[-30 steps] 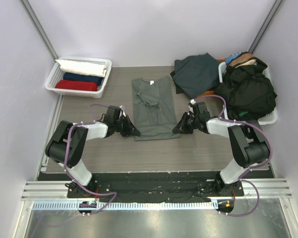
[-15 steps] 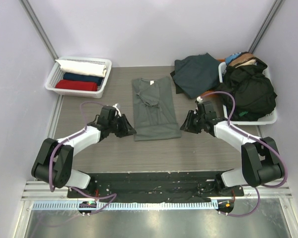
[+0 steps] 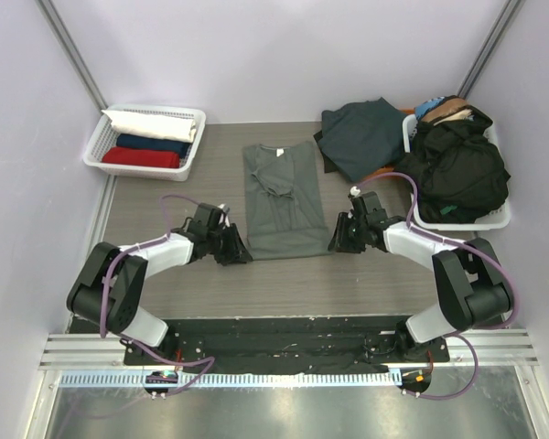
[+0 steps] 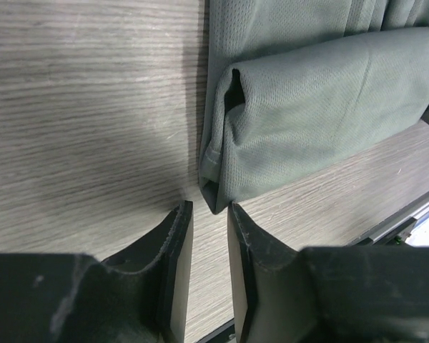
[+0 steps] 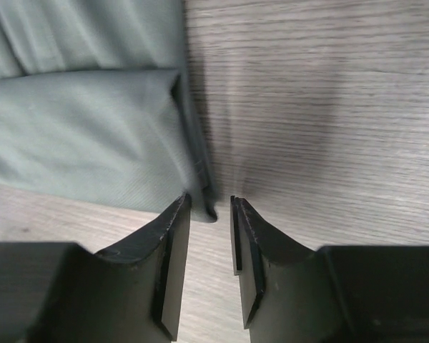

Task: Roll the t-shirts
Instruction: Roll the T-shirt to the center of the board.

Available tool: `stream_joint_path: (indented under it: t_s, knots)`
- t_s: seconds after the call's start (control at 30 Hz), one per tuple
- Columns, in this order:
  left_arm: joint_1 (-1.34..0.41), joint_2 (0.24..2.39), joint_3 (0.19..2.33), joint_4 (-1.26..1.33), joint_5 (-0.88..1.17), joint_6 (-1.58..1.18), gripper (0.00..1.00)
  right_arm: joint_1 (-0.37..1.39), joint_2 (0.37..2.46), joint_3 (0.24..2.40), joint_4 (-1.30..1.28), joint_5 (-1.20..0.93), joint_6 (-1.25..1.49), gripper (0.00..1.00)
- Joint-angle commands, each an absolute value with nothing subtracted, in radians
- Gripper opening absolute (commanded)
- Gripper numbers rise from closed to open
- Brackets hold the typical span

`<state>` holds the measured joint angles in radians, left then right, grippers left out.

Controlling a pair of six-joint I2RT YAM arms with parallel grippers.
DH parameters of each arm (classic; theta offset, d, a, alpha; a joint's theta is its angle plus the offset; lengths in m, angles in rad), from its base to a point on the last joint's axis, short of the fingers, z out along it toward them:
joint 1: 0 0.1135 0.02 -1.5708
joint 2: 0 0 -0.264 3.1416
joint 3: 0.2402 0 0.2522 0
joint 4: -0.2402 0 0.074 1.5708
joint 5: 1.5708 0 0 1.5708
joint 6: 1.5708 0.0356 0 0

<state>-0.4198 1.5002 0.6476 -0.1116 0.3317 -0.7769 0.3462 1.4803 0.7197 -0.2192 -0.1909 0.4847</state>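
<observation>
A grey-green t-shirt lies flat mid-table, folded into a long strip with its collar at the far end. Its near hem is turned over into a thick fold. My left gripper is down at the fold's near left corner. It is open, and the cloth corner sits just at its fingertips. My right gripper is at the near right corner, also open, with the fold's edge against its left finger. Neither holds the cloth.
At the far left, a white lattice basket holds rolled white, navy and red t-shirts. A dark teal t-shirt lies at the far right, beside a basket heaped with black clothing.
Both grippers were shut at the shirt's near corners and have opened, letting the cloth go. They drew slightly outwards, then came back to the corners.
</observation>
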Motion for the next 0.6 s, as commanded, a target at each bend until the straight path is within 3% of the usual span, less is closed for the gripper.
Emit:
stream_joint_path:
  t_s: [0.0, 0.23, 0.43, 0.53, 0.57]
  knots:
    - [-0.425, 1.532, 0.680, -0.106, 0.316, -0.759, 0.28, 0.356, 1.494, 0.736, -0.216, -0.144, 0.472, 0.34]
    - [-0.426, 1.555, 0.693, -0.097, 0.325, -0.762, 0.25, 0.367, 1.511, 0.729, -0.206, -0.181, 0.477, 0.28]
    - [-0.426, 1.574, 0.696, -0.083, 0.337, -0.764, 0.17, 0.371, 1.509, 0.706, -0.190, -0.244, 0.491, 0.25]
    - [-0.426, 1.582, 0.696, -0.074, 0.339, -0.765, 0.05, 0.370, 1.506, 0.704, -0.192, -0.239, 0.489, 0.04]
    - [-0.426, 1.580, 0.696, -0.074, 0.341, -0.765, 0.00, 0.370, 1.509, 0.707, -0.201, -0.242, 0.492, 0.01]
